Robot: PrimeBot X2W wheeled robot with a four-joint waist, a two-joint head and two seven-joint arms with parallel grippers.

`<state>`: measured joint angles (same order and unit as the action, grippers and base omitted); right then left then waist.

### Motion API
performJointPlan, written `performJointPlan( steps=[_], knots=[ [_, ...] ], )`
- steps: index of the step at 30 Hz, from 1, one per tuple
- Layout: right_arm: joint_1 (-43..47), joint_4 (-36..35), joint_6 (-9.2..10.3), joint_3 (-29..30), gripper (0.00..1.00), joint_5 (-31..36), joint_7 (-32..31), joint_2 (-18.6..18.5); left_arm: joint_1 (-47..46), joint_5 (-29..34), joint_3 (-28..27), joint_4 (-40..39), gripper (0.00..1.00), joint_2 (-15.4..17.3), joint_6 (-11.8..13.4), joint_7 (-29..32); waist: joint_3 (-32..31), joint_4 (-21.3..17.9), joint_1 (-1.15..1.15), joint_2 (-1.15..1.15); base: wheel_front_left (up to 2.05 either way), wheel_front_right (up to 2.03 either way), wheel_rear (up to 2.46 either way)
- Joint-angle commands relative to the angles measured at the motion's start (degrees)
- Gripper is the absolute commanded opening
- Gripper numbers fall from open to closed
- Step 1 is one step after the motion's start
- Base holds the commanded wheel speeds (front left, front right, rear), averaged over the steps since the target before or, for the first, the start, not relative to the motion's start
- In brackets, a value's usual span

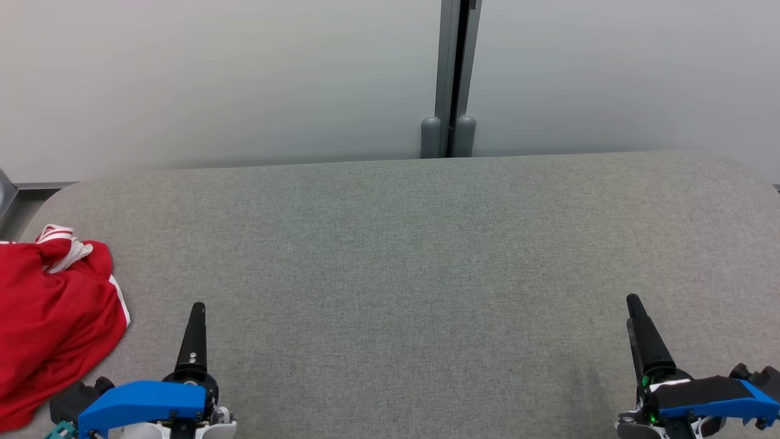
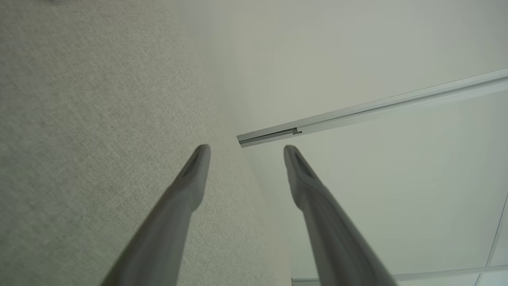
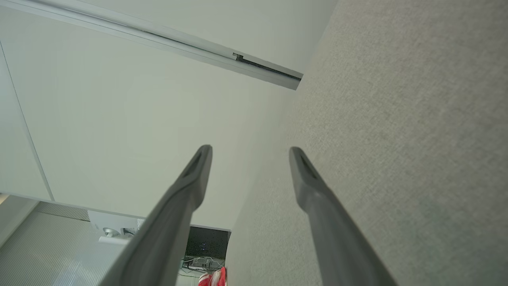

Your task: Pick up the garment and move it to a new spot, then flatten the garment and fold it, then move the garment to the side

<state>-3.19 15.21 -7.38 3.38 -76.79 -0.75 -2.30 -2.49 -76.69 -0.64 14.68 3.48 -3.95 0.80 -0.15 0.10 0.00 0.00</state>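
Note:
A crumpled red garment [image 1: 52, 317] with white stripes lies at the far left of the grey fabric-covered table [image 1: 426, 244], partly cut off by the head view's left edge. My left gripper [image 1: 198, 311] hovers low at the front left, just right of the garment and apart from it. In its wrist view the left gripper [image 2: 246, 149] stands open and empty. My right gripper [image 1: 634, 302] is at the front right, far from the garment. The right gripper [image 3: 250, 149] is open and empty too, and a bit of the garment [image 3: 214, 277] shows far off between its fingers.
A pale wall runs behind the table, with a grey vertical post [image 1: 451, 79] at the back centre. The table's back edge is rounded at both corners. Beyond the table's left end, the right wrist view catches a dark screen [image 3: 206, 242] and some equipment.

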Motion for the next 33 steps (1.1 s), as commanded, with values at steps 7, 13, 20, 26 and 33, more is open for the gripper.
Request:
performJointPlan(
  steps=[7, 13, 20, 26, 33],
  knots=[
    [-0.1, -1.1, -0.06, -0.6, 1.00, 11.4, 2.0, -0.3, -0.9, 9.4, 3.6, -1.5, 1.00, 1.9, 2.2, -2.0, -0.2, 0.2, 0.00, 0.00, 0.00, 0.00, 0.00],
    [0.4, -0.9, -0.06, -1.2, 1.00, 16.7, 2.6, -0.4, -0.6, 15.4, 5.9, -2.2, 1.00, 2.9, 3.3, -3.3, -0.5, 0.3, 0.00, 0.00, 0.00, 0.00, 0.00],
    [0.8, -1.4, -0.08, -1.3, 1.00, 23.1, 3.5, -0.4, 0.4, 20.8, 7.7, -2.7, 1.00, 3.8, 4.4, -4.7, -0.8, 0.3, 0.00, 0.00, 0.00, 0.00, 0.00],
    [1.3, -1.8, -0.08, -1.4, 1.00, 27.8, 3.9, -0.5, 0.7, 25.6, 9.5, -2.3, 1.00, 4.8, 5.6, -5.7, -0.9, 0.4, 0.00, 0.00, 0.00, 0.00, 0.00],
    [1.6, -1.8, -0.09, -1.5, 1.00, 32.5, 4.6, -0.5, 0.6, 30.3, 11.5, -2.7, 1.00, 5.5, 6.9, -6.7, -0.8, 0.6, 0.00, 0.00, 0.00, 0.00, 0.00]
  ],
)
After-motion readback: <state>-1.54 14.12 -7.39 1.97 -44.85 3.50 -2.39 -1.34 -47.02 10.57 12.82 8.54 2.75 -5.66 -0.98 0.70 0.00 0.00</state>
